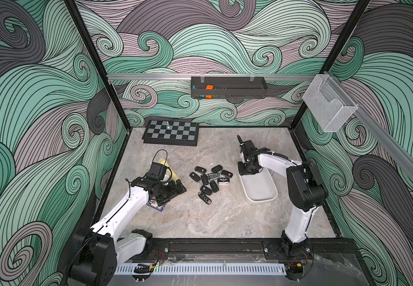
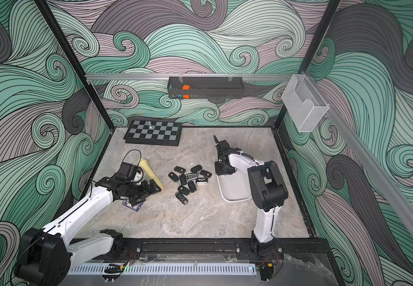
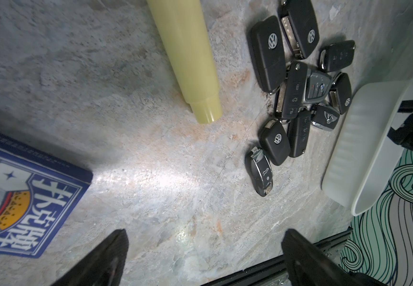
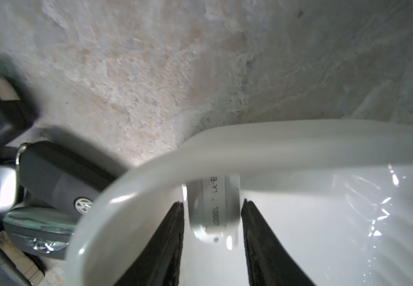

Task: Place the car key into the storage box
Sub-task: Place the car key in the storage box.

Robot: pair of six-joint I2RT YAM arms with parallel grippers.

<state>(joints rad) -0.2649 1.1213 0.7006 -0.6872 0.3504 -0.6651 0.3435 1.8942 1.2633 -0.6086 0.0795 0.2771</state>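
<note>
Inside the storage box, a car key is seen at the far end.
It is flanked by the right gripper, jaws seemingly parted clear of it; the left gripper is spread wide, empty.

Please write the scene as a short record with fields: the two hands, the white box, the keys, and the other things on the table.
left hand: open, empty, above the table near the blue card box
right hand: over the far end of the storage box, one finger on each side of a pale key; grip cannot be told
pale key: inside the storage box, below its rim
pile of keys: mostly black, on the table beside the storage box
other things: yellow tube, chessboard
</note>
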